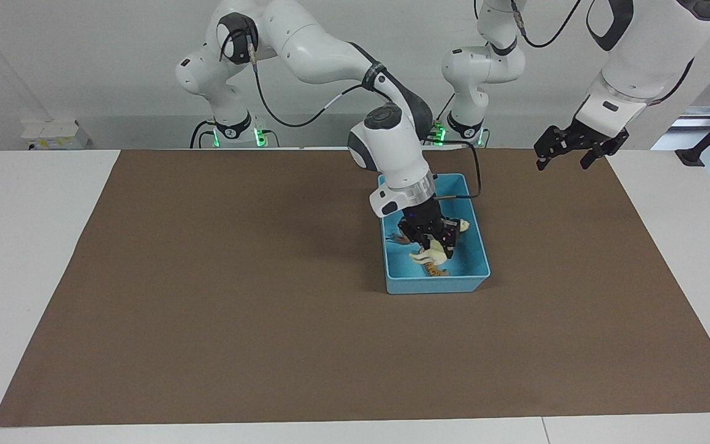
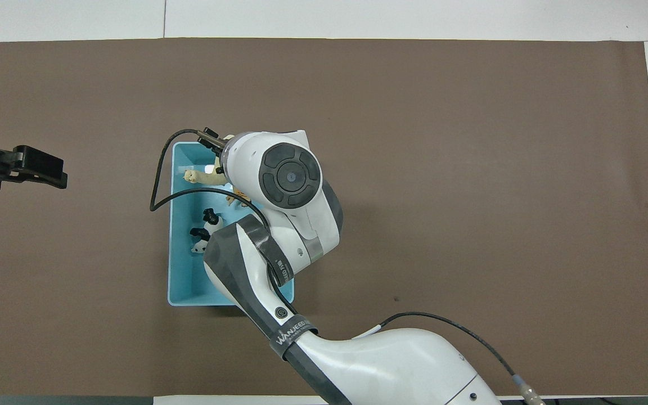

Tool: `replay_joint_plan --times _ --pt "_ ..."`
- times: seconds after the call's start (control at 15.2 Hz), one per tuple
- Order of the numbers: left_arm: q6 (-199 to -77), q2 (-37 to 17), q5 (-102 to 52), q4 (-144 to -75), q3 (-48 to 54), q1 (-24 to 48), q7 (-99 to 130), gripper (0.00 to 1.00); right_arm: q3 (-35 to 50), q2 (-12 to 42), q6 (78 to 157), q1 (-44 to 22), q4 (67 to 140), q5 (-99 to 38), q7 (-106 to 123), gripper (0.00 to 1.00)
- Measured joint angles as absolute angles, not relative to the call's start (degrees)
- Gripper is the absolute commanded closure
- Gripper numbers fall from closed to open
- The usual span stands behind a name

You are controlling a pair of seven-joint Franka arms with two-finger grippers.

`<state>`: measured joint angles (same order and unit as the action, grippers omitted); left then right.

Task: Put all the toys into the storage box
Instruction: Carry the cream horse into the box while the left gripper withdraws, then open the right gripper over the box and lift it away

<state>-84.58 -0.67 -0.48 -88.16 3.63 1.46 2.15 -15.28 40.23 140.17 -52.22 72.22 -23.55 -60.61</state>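
The light blue storage box stands on the brown mat, and it also shows in the overhead view. In it lie the orange tiger, the brown lion and the black-and-white panda. My right gripper is above the box, holding the cream-white long-necked animal. In the overhead view its wrist hides the fingers and part of the tiger. My left gripper waits, open and empty, raised over the mat toward the left arm's end.
The brown mat covers most of the white table. The right arm's black cable loops over the box's rim. Nothing else lies on the mat.
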Motion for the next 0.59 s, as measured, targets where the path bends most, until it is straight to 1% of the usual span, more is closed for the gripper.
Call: replay_joint_plan --times 0.07,0.13,0.2,0.59 --pt "-84.59 -0.48 -0.47 -88.3 3.64 1.46 1.87 0.0 -15.28 40.21 140.15 -52.49 71.89 -23.55 -61.33 1.0" --pt "-84.62 -0.43 -0.46 -88.38 3.64 1.46 1.27 0.0 -15.29 40.16 140.07 -52.6 71.49 -23.55 -62.03 0.05" --pt "-84.81 -0.42 -0.45 -88.56 3.64 1.43 0.57 0.0 -15.31 40.12 139.86 -52.63 71.09 -23.54 -63.05 0.0" --pt "-85.38 -0.43 0.11 -89.79 3.65 1.03 -0.79 0.0 -15.64 39.87 137.05 -52.61 70.58 -23.47 -67.37 0.0"
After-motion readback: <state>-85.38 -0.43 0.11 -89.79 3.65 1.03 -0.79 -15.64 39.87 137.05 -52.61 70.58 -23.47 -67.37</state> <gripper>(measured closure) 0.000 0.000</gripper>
